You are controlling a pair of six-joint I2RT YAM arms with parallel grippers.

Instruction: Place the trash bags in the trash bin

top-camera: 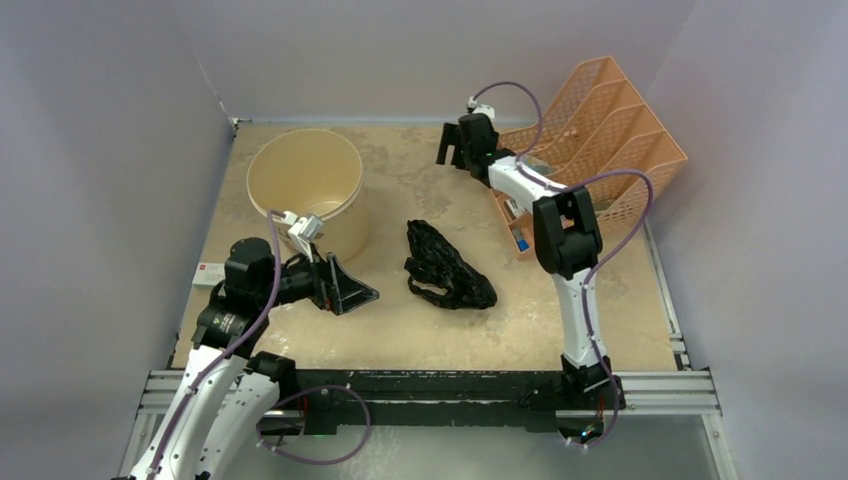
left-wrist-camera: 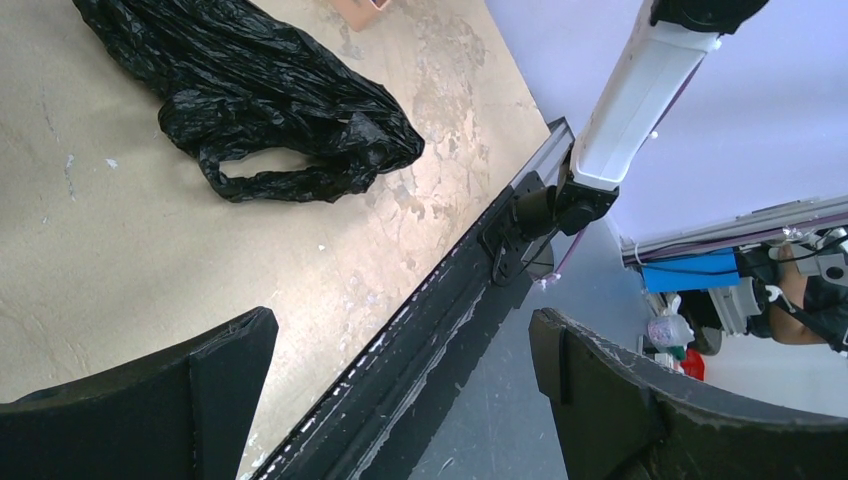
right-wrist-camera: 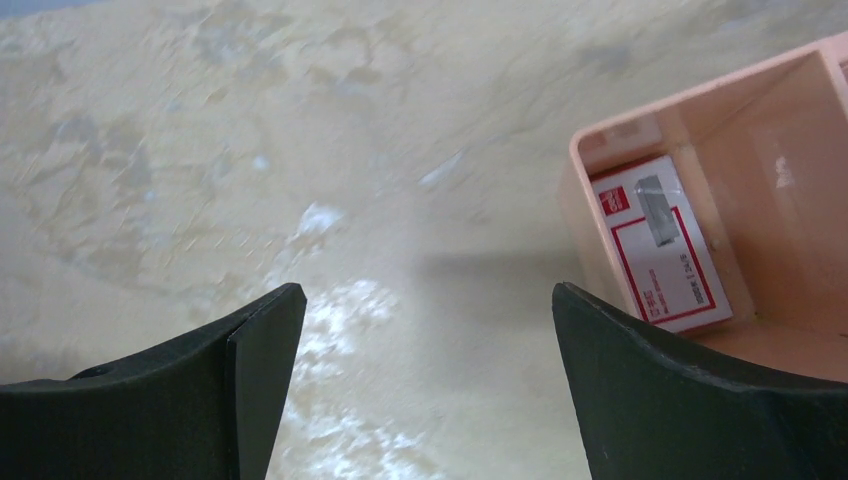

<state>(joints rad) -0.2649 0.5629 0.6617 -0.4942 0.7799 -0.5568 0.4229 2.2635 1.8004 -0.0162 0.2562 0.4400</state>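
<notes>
Pickup step, by the look of it: the crumpled, glossy black plastic trash bag (top-camera: 447, 268) lies on the beige table (top-camera: 560, 320) near the cream round bin (top-camera: 345, 215) — ungrasped. The left gripper (top-camera: 350, 290) and right gripper (top-camera: 455, 152) stand wide apart, empty. Next, you should lower one onto the bag.

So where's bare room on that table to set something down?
Bare tabletop lies along the near edge, between the trash bag and the front rail, and at the back between the trash bin and the right hand. Crowded: the far right corner by the orange organiser, and the left hand beside the bin.
</notes>
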